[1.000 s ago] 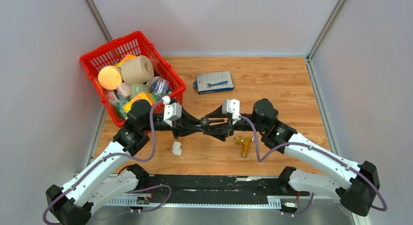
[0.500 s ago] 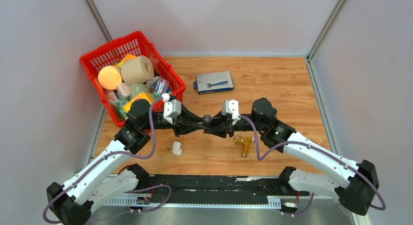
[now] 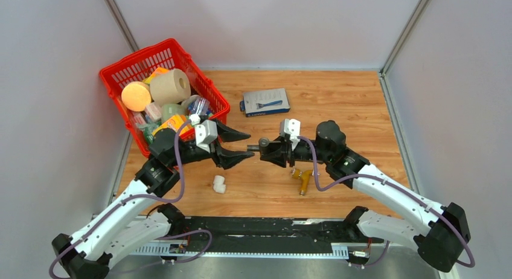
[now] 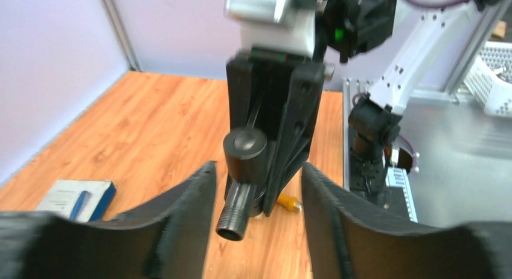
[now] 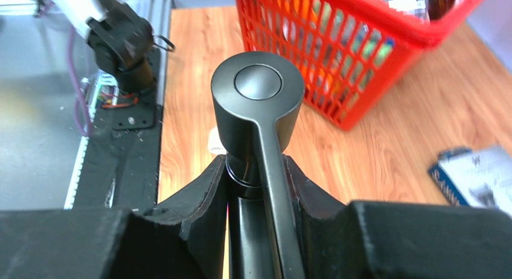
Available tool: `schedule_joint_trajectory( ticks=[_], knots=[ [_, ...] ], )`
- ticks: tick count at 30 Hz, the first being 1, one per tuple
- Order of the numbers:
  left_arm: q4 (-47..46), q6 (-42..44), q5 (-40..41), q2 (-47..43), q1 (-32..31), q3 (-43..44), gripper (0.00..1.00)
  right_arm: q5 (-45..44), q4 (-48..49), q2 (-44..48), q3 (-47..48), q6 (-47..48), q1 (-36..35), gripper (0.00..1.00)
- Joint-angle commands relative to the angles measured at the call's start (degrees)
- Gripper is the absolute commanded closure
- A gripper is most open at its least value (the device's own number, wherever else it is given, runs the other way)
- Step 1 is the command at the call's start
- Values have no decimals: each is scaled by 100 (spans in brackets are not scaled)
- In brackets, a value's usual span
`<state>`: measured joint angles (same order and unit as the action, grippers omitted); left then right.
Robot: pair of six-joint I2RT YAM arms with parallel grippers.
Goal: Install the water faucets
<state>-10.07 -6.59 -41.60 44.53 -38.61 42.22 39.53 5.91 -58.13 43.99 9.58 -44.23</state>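
The dark grey metal water faucet (image 3: 264, 144) is held above the table's middle by my right gripper (image 3: 273, 151), which is shut on its stem. In the right wrist view its round cap (image 5: 258, 92) sticks out past the right gripper (image 5: 256, 164), with the lever running back between the fingers. My left gripper (image 3: 249, 144) is open just left of the faucet and does not touch it. In the left wrist view the faucet (image 4: 244, 147) hangs between the spread left gripper (image 4: 256, 170), its threaded end (image 4: 234, 221) pointing down.
A red basket (image 3: 136, 55) full of household items stands at the back left. A white elbow fitting (image 3: 219, 183) and a yellow valve (image 3: 302, 179) lie on the wood near the front. A blue razor pack (image 3: 265, 102) lies behind the grippers.
My left gripper let go of the faucet, opened and rose a little. My right gripper now holds the faucet and shifted slightly right.
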Motion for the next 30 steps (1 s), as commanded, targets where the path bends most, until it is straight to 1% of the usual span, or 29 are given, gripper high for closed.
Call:
schedule_joint_trajectory(
  ticks=[1, 2, 3, 4, 5, 6, 7, 8, 9, 10, 11, 12, 13, 15, 17, 22, 25, 27, 30],
  knots=[
    [302, -62, 984, -270, -24, 524, 34, -471, -72, 196, -83, -97, 134, 100],
    [738, -53, 1179, -252, -15, 690, 29, -638, -116, 214, -75, -106, 134, 100],
    [960, -79, 1529, -235, -24, 787, 27, -787, -178, 232, -66, -106, 134, 100],
    [1572, -201, 2011, -174, -15, 1006, 21, -980, -256, 240, -57, -115, 134, 100],
    [1900, -333, 2320, -130, -24, 1121, 19, -1147, -336, 241, -40, -123, 134, 100],
    [2451, -543, 2889, -16, -24, 1348, 14, -1341, -441, 241, -22, -132, 134, 100],
    [2805, -632, 3095, 37, -24, 1455, 13, -1543, -511, 241, -4, -141, 134, 100],
    [3365, -755, 3445, 194, -24, 1665, 12, -1736, -573, 249, -4, -193, 134, 100],
    [3945, -860, 3588, 283, -24, 1771, 12, -1938, -565, 267, -30, -220, 134, 100],
    [4238, -1079, 3841, 414, -24, 1894, 12, -2088, -565, 293, -83, -229, 134, 100],
    [4702, -1168, 3922, 485, -24, 1904, 12, -2246, -565, 328, -127, -264, 134, 100],
    [4889, -1387, 4080, 591, -24, 1887, 12, -2448, -574, 355, -153, -325, 134, 100],
    [5300, -1493, 4142, 626, -24, 1835, 12, -2650, -565, 372, -188, -404, 134, 100],
    [5732, -1862, 4310, 723, -59, 1642, 12, -3002, -574, 381, -215, -519, 134, 100],
    [5953, -2257, 4371, 715, -172, 1318, 12, -3284, -565, 381, -224, -598, 134, 100],
    [5867, -3048, 4616, 355, -472, 534, 12, -3460, -521, 486, -329, -598, 134, 100],
    [5535, -3436, 4688, 205, -533, -36, 13, -3452, -407, 557, -434, -607, 125, 100],
    [5297, -3699, 4801, 196, -560, -291, 14, -3434, -345, 592, -496, -633, 125, 100],
    [5059, -3850, 5118, 249, -578, -512, 15, -3417, -310, 636, -531, -642, 134, 100]
  ],
)
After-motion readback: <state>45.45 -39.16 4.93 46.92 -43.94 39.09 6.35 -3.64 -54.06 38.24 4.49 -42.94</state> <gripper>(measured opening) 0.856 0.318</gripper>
